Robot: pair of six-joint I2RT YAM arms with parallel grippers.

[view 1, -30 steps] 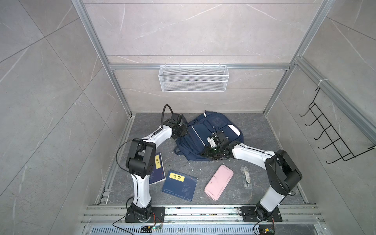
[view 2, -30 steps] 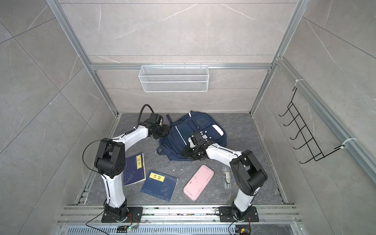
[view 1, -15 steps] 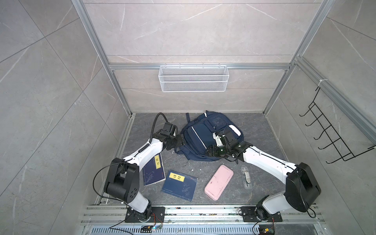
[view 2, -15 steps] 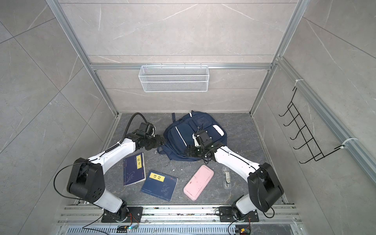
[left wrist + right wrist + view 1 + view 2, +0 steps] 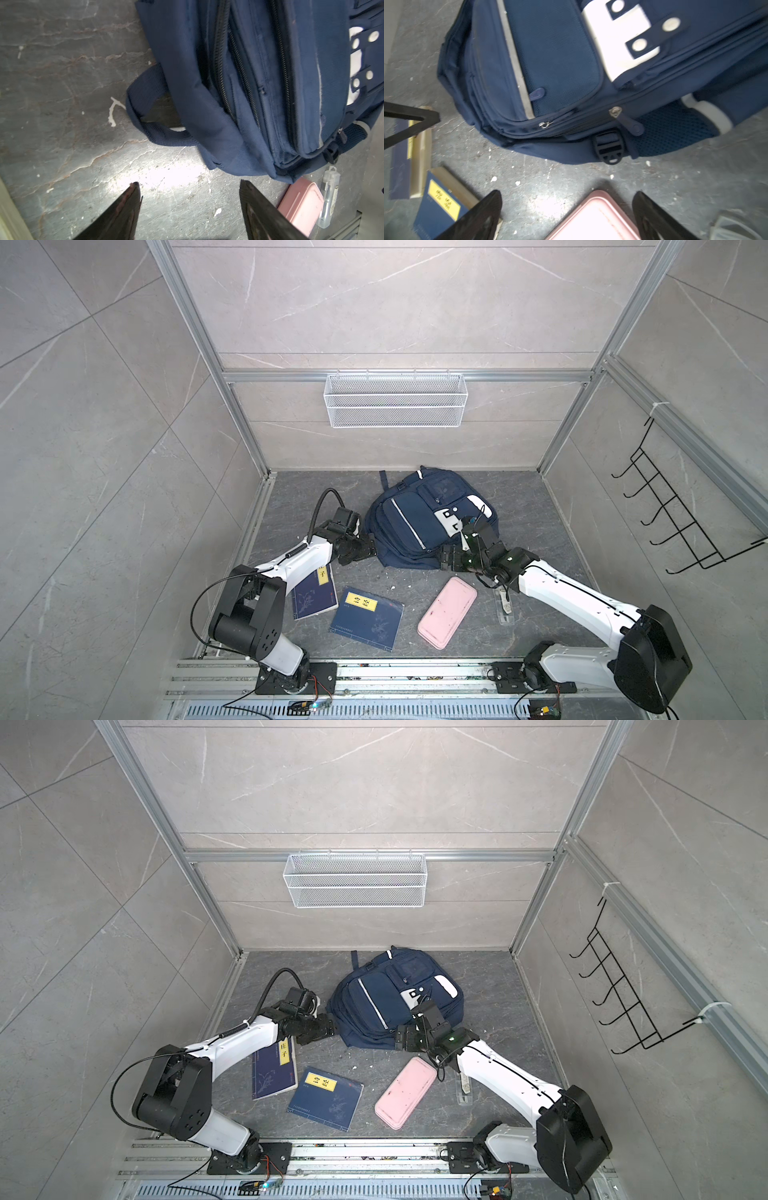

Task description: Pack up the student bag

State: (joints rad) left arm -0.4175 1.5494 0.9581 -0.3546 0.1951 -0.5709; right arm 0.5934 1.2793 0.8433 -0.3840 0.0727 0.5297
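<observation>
So, the student bag (image 5: 419,522) lay flat on the floor (image 5: 519,510) toward 12 o'clock in both top views, front pocket facing up. Meanwhile the left gripper (image 5: 366,549) sat just off its 8 o'clock corner and the right gripper (image 5: 448,559) just off its 5 o'clock edge, both with jaws spread wide, holding nothing, neither one touching the fabric.

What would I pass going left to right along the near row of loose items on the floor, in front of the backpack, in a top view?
In a top view: left navy book → middle navy book → pink case → clear plastic tube.
</observation>
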